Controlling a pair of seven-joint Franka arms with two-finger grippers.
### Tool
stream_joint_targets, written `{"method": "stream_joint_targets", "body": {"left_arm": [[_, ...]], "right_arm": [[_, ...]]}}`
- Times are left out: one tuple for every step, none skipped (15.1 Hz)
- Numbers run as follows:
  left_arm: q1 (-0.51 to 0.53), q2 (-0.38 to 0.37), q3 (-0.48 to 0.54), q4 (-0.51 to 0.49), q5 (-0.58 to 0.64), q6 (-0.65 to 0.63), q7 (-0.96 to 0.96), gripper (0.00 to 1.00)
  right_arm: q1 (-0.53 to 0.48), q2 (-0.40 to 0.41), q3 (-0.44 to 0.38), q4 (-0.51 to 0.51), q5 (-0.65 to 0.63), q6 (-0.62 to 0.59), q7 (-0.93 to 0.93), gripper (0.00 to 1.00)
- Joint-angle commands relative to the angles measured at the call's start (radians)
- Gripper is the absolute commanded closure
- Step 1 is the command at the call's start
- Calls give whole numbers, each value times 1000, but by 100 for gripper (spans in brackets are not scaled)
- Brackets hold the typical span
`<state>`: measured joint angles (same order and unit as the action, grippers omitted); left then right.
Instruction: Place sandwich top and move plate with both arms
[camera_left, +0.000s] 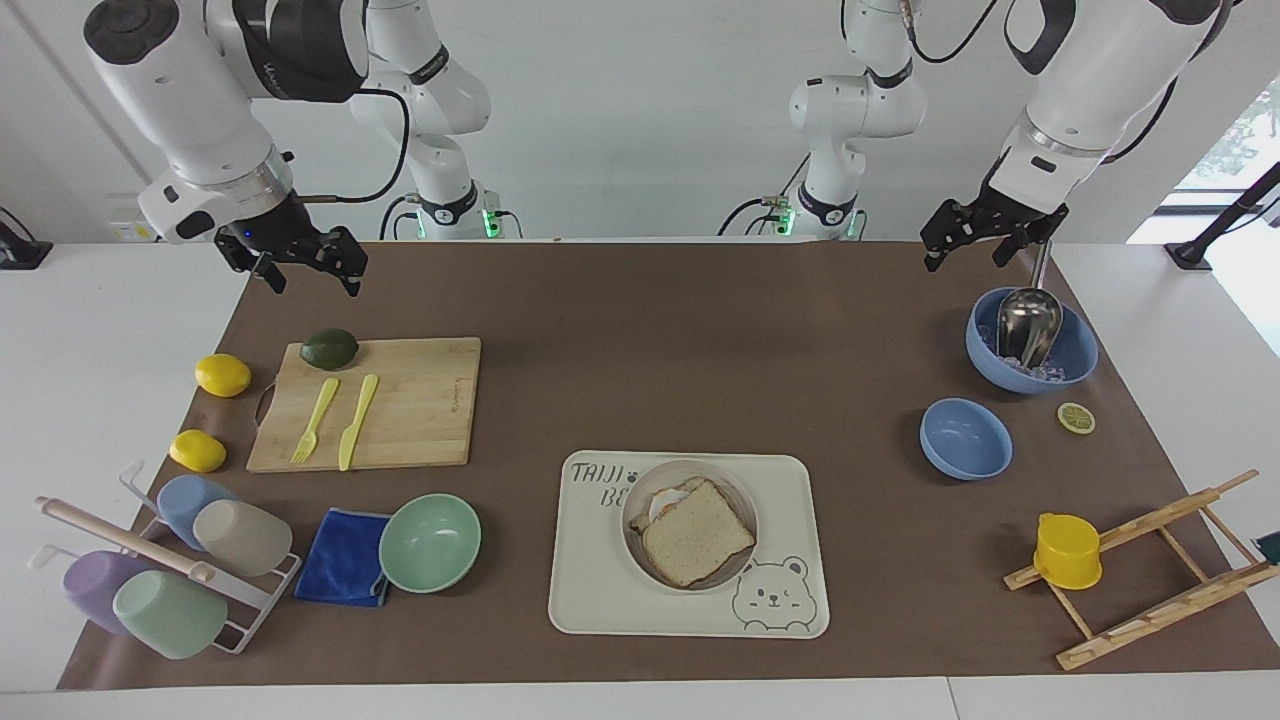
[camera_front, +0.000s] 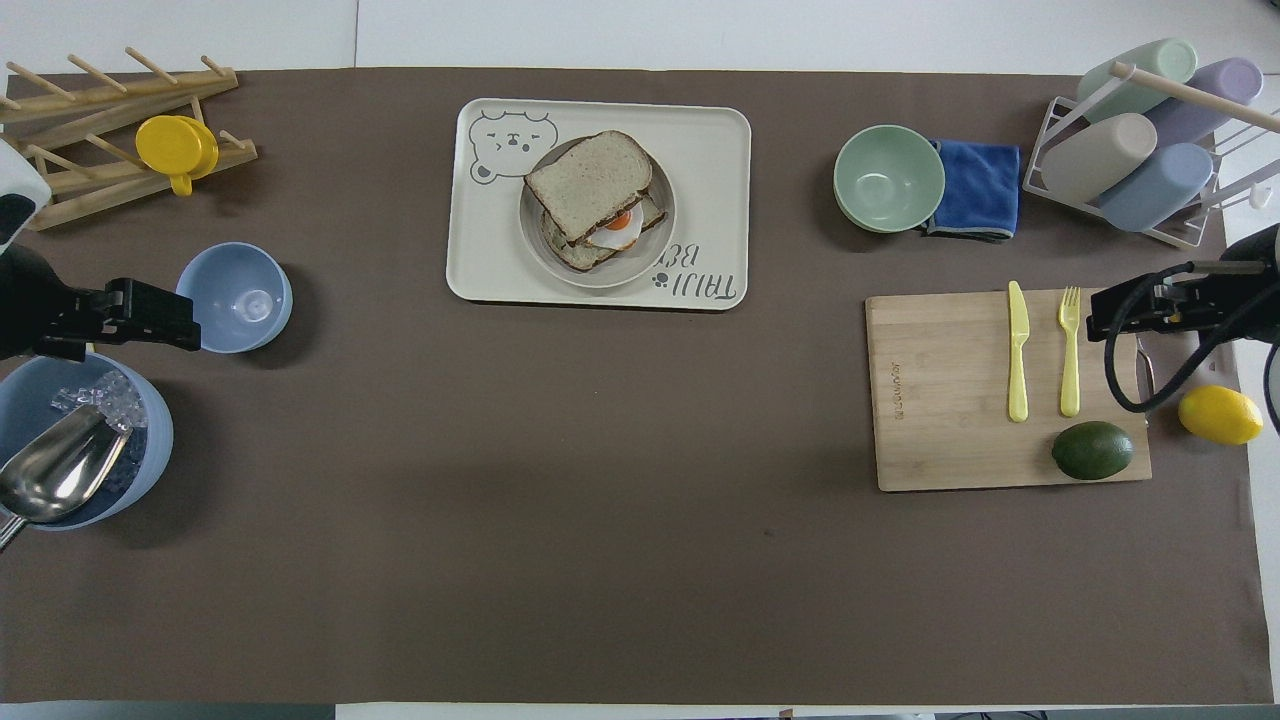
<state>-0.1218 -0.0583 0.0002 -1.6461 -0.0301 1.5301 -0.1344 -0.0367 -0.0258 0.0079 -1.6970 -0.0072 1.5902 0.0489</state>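
The sandwich top (camera_left: 697, 533) lies askew on the toast with a fried egg, on the plate (camera_left: 725, 480). The plate sits on the cream bear-print tray (camera_left: 600, 600). In the overhead view the sandwich top (camera_front: 588, 182) covers most of the plate (camera_front: 640, 262), and the egg peeks out at the side nearer the robots. My left gripper (camera_left: 965, 258) is open and empty, up in the air over the mat beside the big blue bowl; it also shows in the overhead view (camera_front: 165, 315). My right gripper (camera_left: 312, 285) is open and empty, over the cutting board's edge (camera_front: 1110, 315).
A big blue bowl (camera_left: 1075, 360) with ice and a metal scoop and a small blue bowl (camera_left: 965, 438) stand toward the left arm's end. A cutting board (camera_left: 420, 400) with an avocado, fork and knife, a mint-green bowl (camera_left: 430, 542), a blue cloth, lemons and a cup rack are toward the right arm's end.
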Motion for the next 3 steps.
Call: {"method": "stream_joint_targets", "body": {"left_arm": [[-6,9,11,19,15,-15,16,0],[-4,9,11,19,15,-13,16,0],[-4,8,9,19,15,-13,16,0]], "right_arm": [[-17,-19,6,-15,21,-4,-29,0],[-17,-19,6,-15,21,-4,-29,0],[-17,-19,6,-15,21,-4,-29,0]]}}
